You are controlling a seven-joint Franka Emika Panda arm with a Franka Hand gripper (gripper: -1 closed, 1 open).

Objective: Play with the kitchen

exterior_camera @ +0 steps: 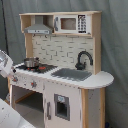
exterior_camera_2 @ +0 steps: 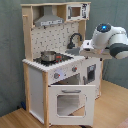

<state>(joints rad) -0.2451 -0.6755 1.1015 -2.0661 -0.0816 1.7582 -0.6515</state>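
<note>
Both exterior views face the kitchen [exterior_camera: 60, 75] [exterior_camera_2: 55, 65] from mid-distance, from opposite front corners, sharing its stovetop.

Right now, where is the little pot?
The little pot sits on the black stovetop in both exterior views, under the hood. In the first exterior view the sink lies to its right.

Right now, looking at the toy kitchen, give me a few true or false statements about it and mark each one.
1. A metal pot sits on the stovetop. True.
2. The oven door is shut. False: in the second exterior view it hangs open.
3. The microwave is below the sink. False: it sits up on the top shelf.
4. The faucet is black. True.
5. The robot arm is lifting the pot. False: it is over the sink side, apart from the pot.
</note>
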